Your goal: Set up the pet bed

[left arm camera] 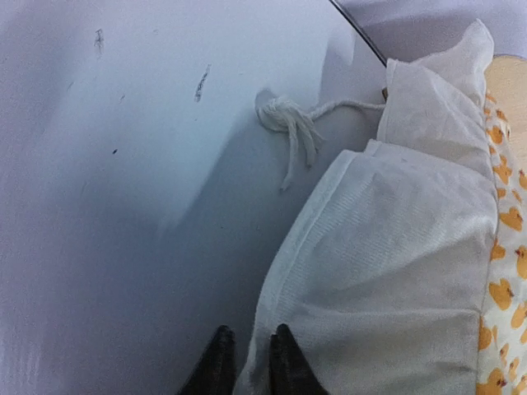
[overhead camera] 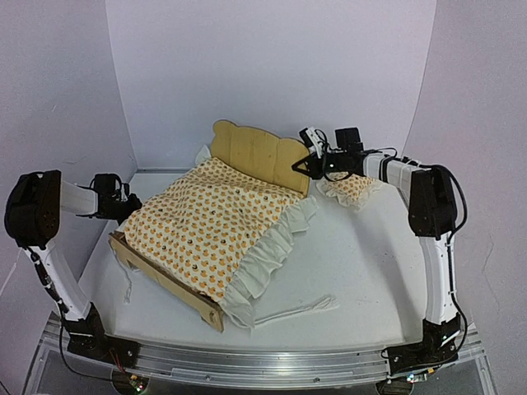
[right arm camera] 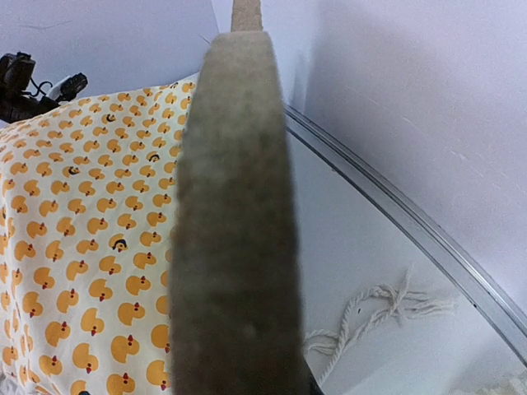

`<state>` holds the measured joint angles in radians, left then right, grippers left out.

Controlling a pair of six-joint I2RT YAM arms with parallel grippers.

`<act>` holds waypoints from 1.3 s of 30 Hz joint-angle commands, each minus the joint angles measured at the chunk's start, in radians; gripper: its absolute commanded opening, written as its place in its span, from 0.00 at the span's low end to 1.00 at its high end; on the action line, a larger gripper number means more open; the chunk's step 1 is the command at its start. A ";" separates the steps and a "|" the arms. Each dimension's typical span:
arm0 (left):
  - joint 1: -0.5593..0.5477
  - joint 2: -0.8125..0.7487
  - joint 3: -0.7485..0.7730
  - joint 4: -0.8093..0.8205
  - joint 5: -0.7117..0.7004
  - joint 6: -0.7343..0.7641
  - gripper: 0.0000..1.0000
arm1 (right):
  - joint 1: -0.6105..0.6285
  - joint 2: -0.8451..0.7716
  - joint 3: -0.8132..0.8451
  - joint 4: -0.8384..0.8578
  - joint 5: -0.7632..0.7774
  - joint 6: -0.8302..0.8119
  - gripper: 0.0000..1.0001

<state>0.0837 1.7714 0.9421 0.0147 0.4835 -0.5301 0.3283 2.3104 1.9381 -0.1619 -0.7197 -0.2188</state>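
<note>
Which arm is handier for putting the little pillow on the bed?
Likely right: the pillow lies close to the right gripper, by the headboard. The left gripper sits across the pet bed, beside the bedding.

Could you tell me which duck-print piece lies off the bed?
The small white-ruffled pillow, on the white table; the large ruffled cover drapes the light plywood bed frame.
</note>
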 commanded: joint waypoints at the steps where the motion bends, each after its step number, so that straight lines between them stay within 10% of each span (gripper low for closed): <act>1: -0.037 0.061 0.098 -0.109 -0.019 0.063 0.33 | -0.008 -0.166 -0.219 -0.004 0.067 0.372 0.00; 7: -0.038 -0.012 0.232 -0.210 -0.105 0.139 0.63 | 0.011 -0.396 -0.461 -0.029 0.150 0.360 0.00; 15: -0.042 -0.202 0.363 -0.375 -0.337 0.223 0.98 | 0.189 -0.688 -0.670 -0.251 0.748 0.355 0.00; 28: -0.561 -0.523 0.249 -0.284 -0.212 0.280 0.93 | 0.474 -0.745 -0.731 -0.453 1.172 0.672 0.01; 39: -1.094 -0.448 0.101 0.017 -0.514 0.496 0.92 | 0.444 -0.839 -0.630 -0.799 0.927 0.502 0.86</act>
<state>-0.8524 1.2263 1.0046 -0.1047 0.1574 -0.1749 0.8249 1.5318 1.1969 -0.6464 0.3210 0.3511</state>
